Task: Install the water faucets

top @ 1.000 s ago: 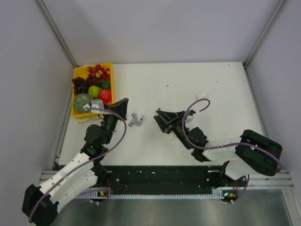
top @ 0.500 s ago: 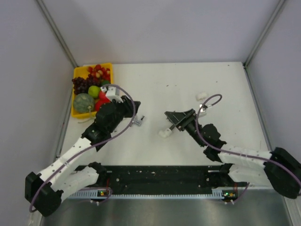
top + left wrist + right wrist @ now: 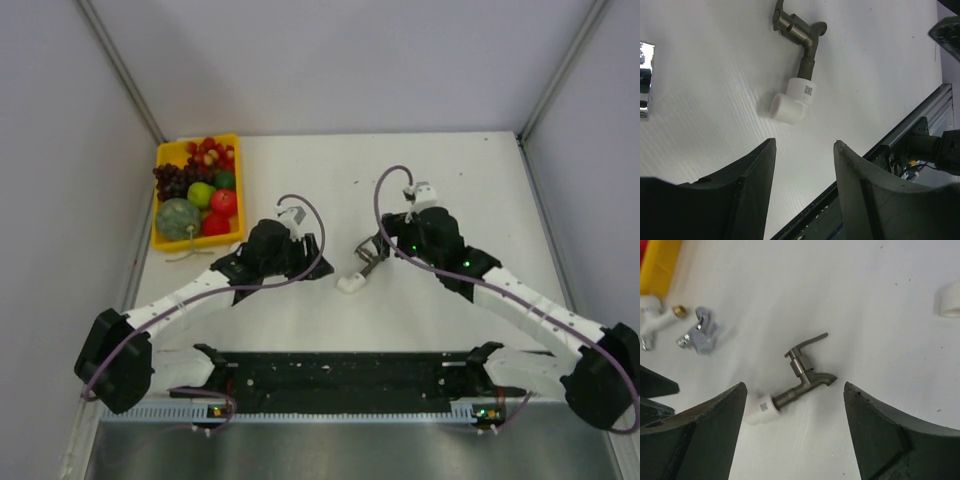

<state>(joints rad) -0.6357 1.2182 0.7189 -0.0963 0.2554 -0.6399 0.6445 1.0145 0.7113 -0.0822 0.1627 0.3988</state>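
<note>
A dark grey faucet (image 3: 806, 371) with a lever handle lies on the white table, its stem screwed into a white fitting (image 3: 760, 409). It also shows in the left wrist view (image 3: 799, 29) with the white elbow fitting (image 3: 789, 101), and in the top view (image 3: 352, 282). My right gripper (image 3: 795, 388) is open above it, one finger on each side, not touching; in the top view it hangs at mid table (image 3: 375, 250). My left gripper (image 3: 804, 145) is open and empty, just left of the fitting (image 3: 310, 250). A silvery faucet (image 3: 700, 335) and a white-bodied faucet (image 3: 652, 315) lie further left.
The yellow tray (image 3: 163, 238) of toy fruit stands at the table's back left, and its corner shows in the right wrist view (image 3: 657, 265). A loose white fitting (image 3: 951, 299) lies at the right. The black rail (image 3: 340, 375) runs along the near edge.
The left arm swung toward mid table, and the right gripper moved right. The left gripper moved right, over where the silvery faucet lay. The dark faucet with its white fitting now lies uncovered on the table.
</note>
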